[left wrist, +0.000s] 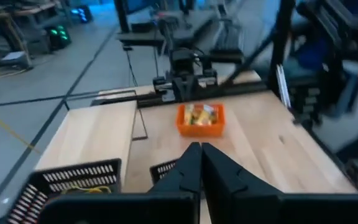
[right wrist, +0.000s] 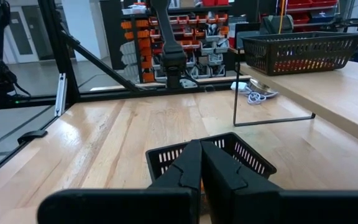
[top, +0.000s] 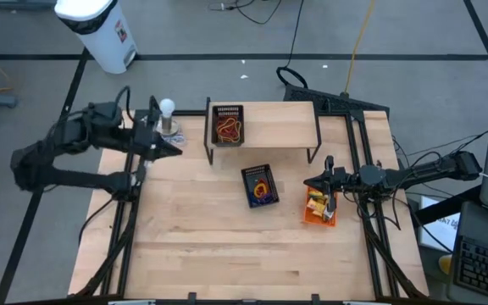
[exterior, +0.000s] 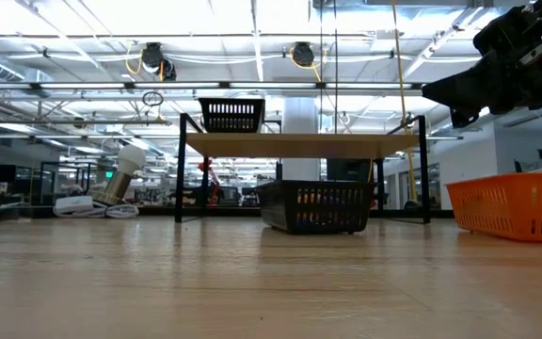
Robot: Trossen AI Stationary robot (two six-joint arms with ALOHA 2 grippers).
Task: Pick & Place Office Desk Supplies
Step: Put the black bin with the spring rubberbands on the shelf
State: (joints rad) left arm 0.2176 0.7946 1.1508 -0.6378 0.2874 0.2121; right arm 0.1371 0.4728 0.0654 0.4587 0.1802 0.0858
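Nearest the table's front, bare wood and nothing to collect. Further in, the black basket point(top: 259, 185) sits mid-table with coloured loops point(top: 262, 192) inside, and beside it the orange basket point(top: 319, 208) holds yellow packets point(top: 316, 202); the right gripper point(top: 310, 182) hangs just beside that bin, fingers pressed together on nothing. Further back, the left gripper point(top: 176, 150) hovers by the white ball-topped stand point(top: 169, 116), fingers together, empty. On the shelf point(top: 278, 125), another basket point(top: 227, 124) keeps more loops, seemingly sorted by kind.
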